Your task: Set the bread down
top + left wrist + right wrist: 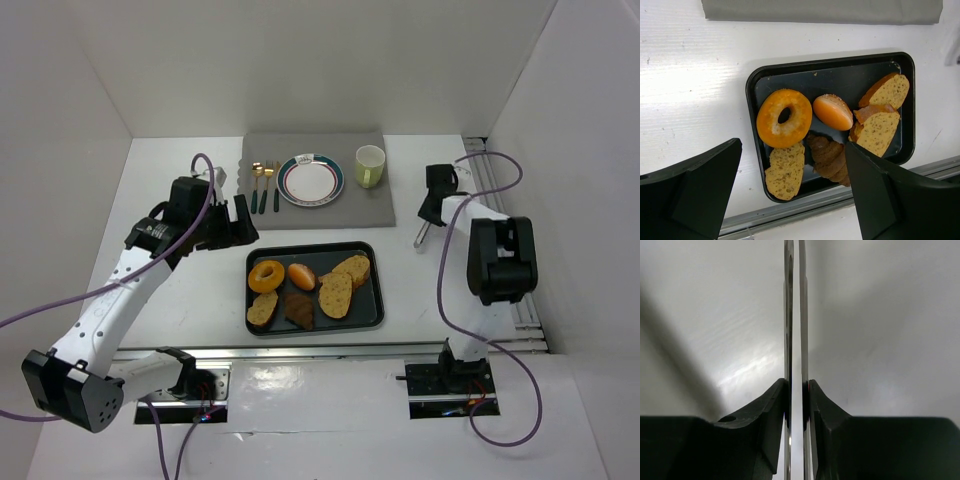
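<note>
Table (410, 290), two arms working. Left arm stretched diagonally forward; left gripper (232, 230) spread wide, empty, hovering over left end of black tray (850, 80). Right arm folded, elbow high; right gripper (796, 385) clamped on metal tongs (421, 236), blades squeezed nearly together, tip down beside grey mat (370, 205). Bread all in tray: bagel (790, 132), slices, croissant (829, 155), bun (833, 112).
</note>
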You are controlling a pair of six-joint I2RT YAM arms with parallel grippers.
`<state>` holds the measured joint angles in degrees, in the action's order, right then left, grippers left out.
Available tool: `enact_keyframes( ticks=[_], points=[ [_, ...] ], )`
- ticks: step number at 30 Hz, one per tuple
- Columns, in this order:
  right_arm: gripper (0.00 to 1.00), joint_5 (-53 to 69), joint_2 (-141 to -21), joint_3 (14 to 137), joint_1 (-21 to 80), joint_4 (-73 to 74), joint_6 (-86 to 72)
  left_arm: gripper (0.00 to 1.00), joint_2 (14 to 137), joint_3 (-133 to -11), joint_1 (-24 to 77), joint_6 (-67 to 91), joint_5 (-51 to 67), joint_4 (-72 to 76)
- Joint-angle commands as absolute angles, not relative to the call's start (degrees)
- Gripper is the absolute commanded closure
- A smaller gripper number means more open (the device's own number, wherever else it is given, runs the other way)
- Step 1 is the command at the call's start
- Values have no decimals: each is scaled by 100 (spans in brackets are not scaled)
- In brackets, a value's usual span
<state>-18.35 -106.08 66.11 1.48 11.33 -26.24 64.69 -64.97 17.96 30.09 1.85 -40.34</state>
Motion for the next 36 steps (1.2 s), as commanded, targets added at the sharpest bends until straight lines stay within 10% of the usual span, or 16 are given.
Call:
enact_keyframes(
  ticks=[1,17,36],
  points=[
    [69,-1689,-9222,6452,500,1695,-2558,3,6469,-6653,1767,2874,255,-3981],
    [56,1362,-7066,6891,4742,4887,-2739,2,6724,-7321,1134,3067,-519,-4412],
    [45,2065,-7717,7022,5739,4256,-4868,2,6566,-7532,791,2944,-431,-4570]
  ],
)
